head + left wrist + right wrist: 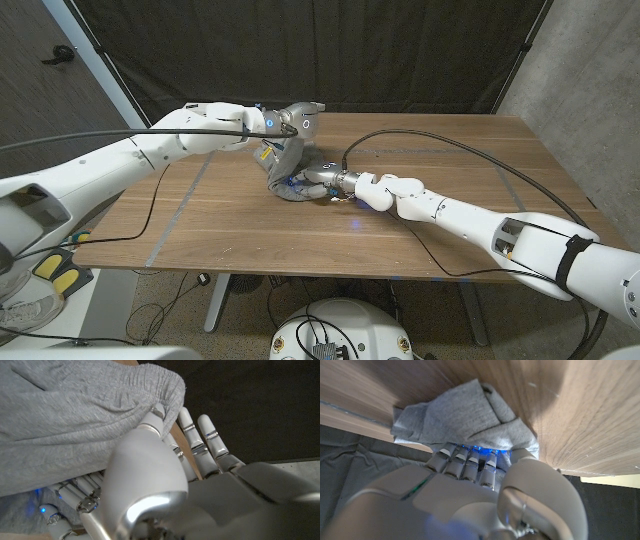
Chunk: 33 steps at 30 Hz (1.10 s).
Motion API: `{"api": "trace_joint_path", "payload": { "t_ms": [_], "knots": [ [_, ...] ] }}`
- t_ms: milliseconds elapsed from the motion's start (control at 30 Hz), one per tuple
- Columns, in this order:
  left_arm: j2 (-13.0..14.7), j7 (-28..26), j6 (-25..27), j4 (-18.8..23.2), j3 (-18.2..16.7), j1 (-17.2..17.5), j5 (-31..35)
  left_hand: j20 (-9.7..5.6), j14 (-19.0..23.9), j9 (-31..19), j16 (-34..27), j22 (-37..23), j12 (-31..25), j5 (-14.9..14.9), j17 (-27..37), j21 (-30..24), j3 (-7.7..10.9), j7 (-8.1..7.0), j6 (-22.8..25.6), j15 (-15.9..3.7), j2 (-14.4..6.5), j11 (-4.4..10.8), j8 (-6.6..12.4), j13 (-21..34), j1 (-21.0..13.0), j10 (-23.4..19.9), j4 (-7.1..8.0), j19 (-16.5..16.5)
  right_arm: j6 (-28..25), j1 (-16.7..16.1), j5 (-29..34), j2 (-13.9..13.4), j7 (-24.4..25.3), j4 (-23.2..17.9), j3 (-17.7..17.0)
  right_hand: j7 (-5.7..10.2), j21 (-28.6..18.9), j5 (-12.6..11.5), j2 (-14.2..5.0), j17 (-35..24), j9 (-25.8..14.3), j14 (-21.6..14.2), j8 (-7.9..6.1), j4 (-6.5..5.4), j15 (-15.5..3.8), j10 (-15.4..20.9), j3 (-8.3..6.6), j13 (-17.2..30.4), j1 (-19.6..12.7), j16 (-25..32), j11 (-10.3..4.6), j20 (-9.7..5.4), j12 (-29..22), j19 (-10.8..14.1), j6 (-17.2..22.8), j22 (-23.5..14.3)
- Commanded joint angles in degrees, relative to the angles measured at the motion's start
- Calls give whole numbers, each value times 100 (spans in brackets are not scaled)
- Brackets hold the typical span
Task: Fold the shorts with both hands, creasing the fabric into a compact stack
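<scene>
- Shorts [288,172]: grey, bunched near table [450,215] centre, slightly toward 11 o'clock, between both hands.
- Left hand [298,120]: at 12 o'clock of shorts, thumb + fingers pinching the waistband edge, lifted.
- Right hand [335,183]: at 3 o'clock, fingers [465,462] pushed under the cloth; grip cannot tell.

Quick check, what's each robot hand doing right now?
Left robot hand: holding the waistband edge of the grey shorts, lifted.
Right robot hand: fingers tucked under the shorts' fabric, not gripping it, at the table.
</scene>
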State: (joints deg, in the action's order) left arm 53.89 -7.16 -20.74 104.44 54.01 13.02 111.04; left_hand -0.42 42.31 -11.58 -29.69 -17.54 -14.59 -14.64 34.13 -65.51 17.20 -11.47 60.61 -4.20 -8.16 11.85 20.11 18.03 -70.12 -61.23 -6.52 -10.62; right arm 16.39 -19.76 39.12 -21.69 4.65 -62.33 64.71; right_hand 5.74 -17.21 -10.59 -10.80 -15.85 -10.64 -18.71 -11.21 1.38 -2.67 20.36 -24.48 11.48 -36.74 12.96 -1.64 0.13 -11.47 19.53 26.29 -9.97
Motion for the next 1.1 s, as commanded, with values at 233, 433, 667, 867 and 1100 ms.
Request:
{"api": "trace_joint_path", "payload": {
  "t_ms": [233,433,667,867,1100],
  "knots": [
    [-307,-848,-356,-276,495,-473,-652,3,212,20,416,342,74,-53,-156,2,-18,-1,-73,-946,20,-10,-124,581,80,-132,29,64,137,38,-25,-15,107,109,6,30,-14,20,30,-14,-18,27,20,42,-388,10,-4,-4,-2,49,-51,-9,9,50,28,-20],
    [-263,-717,-331,-151,452,-367,-792,24,433,16,776,604,32,-17,-264,-3,-53,50,-715,-953,13,-11,-584,584,109,-189,18,52,165,21,-58,-33,71,60,-5,31,-7,22,30,-18,-19,34,22,41,-384,10,0,-4,5,55,-53,-5,9,53,23,-20],
    [-216,-401,-290,14,315,-176,-997,47,560,10,1036,660,-23,-13,-384,31,-141,84,-570,-926,31,-10,-637,579,389,-315,186,51,62,-36,-10,-96,15,-125,-22,23,1,24,32,-22,-19,32,25,35,-381,4,5,-3,19,64,-53,-1,11,58,16,-21],
    [-213,326,-429,246,153,-15,-1300,127,566,45,1366,696,116,-94,-561,217,-530,161,-571,-882,238,-5,-779,477,1297,-128,808,76,11,-77,34,-131,-5,-254,-39,30,9,25,32,-24,-20,35,25,23,-373,-1,6,-3,40,68,-52,3,12,63,13,-21],
    [-189,824,-505,435,-5,144,-1431,101,431,71,1572,702,255,-142,-666,367,-819,207,-862,-873,377,-6,-935,309,1859,188,1238,69,-30,-108,54,-155,-88,-383,-59,33,17,26,34,-28,-20,34,30,14,-382,3,11,-3,56,74,-56,3,10,66,0,-22]
  ]
}}
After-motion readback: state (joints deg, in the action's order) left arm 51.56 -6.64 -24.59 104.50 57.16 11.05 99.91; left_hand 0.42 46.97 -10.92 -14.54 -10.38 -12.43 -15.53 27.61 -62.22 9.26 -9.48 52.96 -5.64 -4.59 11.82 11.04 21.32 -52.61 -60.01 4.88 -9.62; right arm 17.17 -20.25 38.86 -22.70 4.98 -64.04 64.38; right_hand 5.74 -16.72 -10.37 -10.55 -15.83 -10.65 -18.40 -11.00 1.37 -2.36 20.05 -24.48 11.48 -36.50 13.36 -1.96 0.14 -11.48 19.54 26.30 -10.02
